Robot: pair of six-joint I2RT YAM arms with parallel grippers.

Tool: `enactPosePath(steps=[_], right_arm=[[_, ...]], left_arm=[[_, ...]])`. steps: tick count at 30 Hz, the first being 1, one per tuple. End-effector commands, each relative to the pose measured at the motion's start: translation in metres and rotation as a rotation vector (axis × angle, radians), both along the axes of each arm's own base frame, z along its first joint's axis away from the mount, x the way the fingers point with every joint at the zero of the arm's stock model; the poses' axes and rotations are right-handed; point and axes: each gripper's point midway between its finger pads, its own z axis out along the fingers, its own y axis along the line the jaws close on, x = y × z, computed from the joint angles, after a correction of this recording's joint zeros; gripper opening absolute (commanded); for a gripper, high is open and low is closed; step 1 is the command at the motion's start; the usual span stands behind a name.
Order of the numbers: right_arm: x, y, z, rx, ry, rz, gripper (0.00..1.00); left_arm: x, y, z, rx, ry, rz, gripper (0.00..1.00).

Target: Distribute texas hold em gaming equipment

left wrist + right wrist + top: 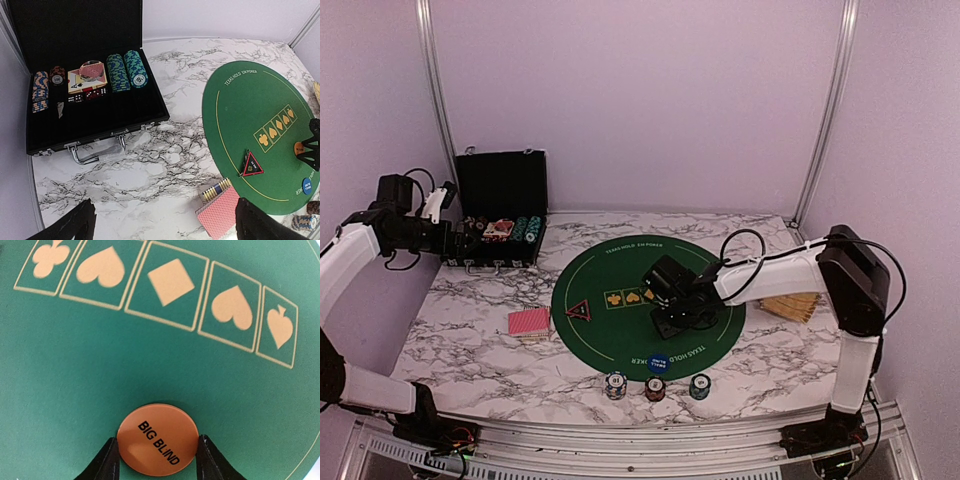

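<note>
The right end effector point(672, 322) is low over the green mat point(610, 335), a little right of its middle. Its two fingers point(107, 462) are clamped on the orange disc point(158, 441) from both sides. This disc, marked BIG BLIND, seems to lie flat on the mat, just near of the printed row of suits.

I judge that the step in hand is to carry this disc to its place. The disc is thin and the hold is only on its rim, so it is better to lift straight up and slowly, without tilt, or the disc may slip out. Set it down flat and only then release.

The blue disc point(659, 362) lies at the near edge of the mat, and the chips point(616, 384) stand on the table point(470, 350) just nearer; pass clear of them. The left end effector point(162, 222) hangs at the far left near the case point(500, 190), its fingers wide apart and empty.
</note>
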Motion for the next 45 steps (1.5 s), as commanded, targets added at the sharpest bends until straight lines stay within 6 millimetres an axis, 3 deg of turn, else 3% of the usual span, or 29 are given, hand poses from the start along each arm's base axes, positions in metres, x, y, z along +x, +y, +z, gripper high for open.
enactPosePath(steps=[1, 8, 15, 18, 21, 24, 30, 33, 37, 45], right_arm=[[0.042, -0.008, 0.005, -0.028, -0.07, -0.028, 0.41], [0.109, -0.016, 0.008, -0.004, -0.124, -0.078, 0.41], [0.165, -0.009, 0.009, 0.009, -0.168, -0.103, 0.42], [0.174, -0.002, 0.023, 0.039, -0.181, -0.102, 0.53], [0.165, 0.006, 0.045, 0.078, -0.211, -0.084, 0.63], [0.138, 0.005, 0.057, 0.107, -0.198, -0.079, 0.68], [0.064, -0.002, 0.041, 0.132, -0.131, -0.09, 0.74], [0.032, 0.0, 0.03, 0.153, -0.097, -0.087, 0.7], [0.01, 0.002, 0.017, 0.161, -0.064, -0.079, 0.63], [0.014, 0.007, -0.001, 0.14, -0.045, -0.095, 0.39]], left_arm=[[-0.001, -0.001, 0.01, 0.001, -0.015, -0.016, 0.99], [0.0, -0.002, 0.01, -0.001, -0.014, -0.019, 0.99], [0.002, -0.001, 0.01, 0.002, -0.013, -0.019, 0.99], [0.001, -0.001, 0.009, 0.002, -0.01, -0.019, 0.99], [0.0, -0.002, 0.008, 0.003, -0.009, -0.022, 0.99], [0.001, -0.002, 0.008, 0.002, -0.007, -0.024, 0.99], [0.002, -0.002, 0.009, -0.001, -0.01, -0.026, 0.99], [0.003, -0.002, 0.011, -0.002, -0.014, -0.026, 0.99], [0.004, -0.003, 0.013, -0.004, -0.016, -0.027, 0.99], [0.003, -0.003, 0.014, -0.007, -0.018, -0.023, 0.99]])
